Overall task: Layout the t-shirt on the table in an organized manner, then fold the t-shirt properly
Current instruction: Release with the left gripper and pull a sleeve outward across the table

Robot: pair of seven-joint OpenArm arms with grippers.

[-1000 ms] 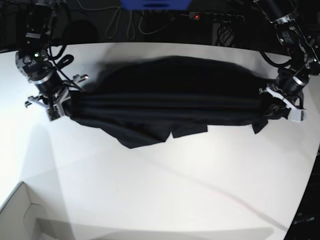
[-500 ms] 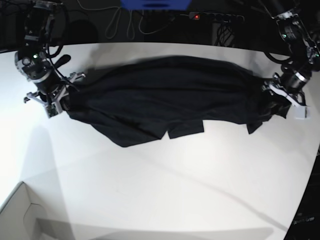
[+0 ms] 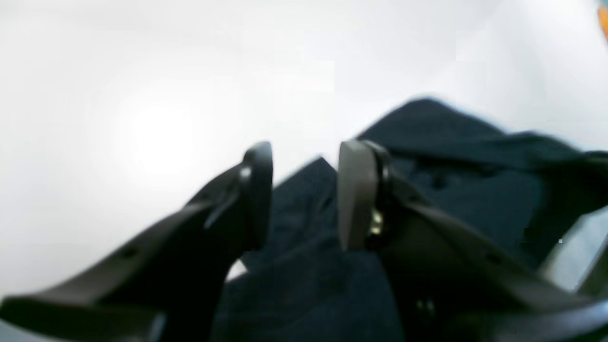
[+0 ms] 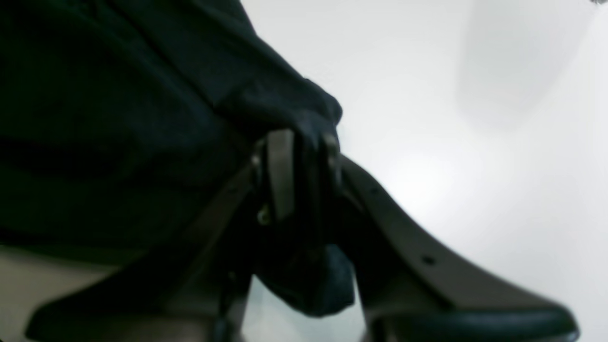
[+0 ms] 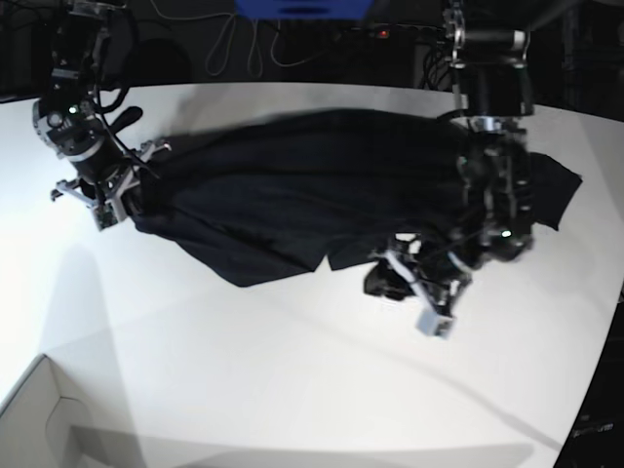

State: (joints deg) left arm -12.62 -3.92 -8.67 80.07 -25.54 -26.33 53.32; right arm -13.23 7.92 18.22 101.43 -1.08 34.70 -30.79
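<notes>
White cardboard box corner (image 5: 39,409) sits nearest, at the glossy white table (image 5: 292,370) edge. Left claw (image 5: 414,288) hovers over the front hem of the plain black soft-fabric t-shirt (image 5: 292,195), jaws apart, nothing between them; wrist view shows cloth beneath the left claw (image 3: 304,190). T-shirt lies spread across the table's far half, rumpled. Right claw (image 5: 112,200) pinches a bunched fold at the shirt's end; wrist view shows fabric wedged between the right claw (image 4: 304,156) jaws.
</notes>
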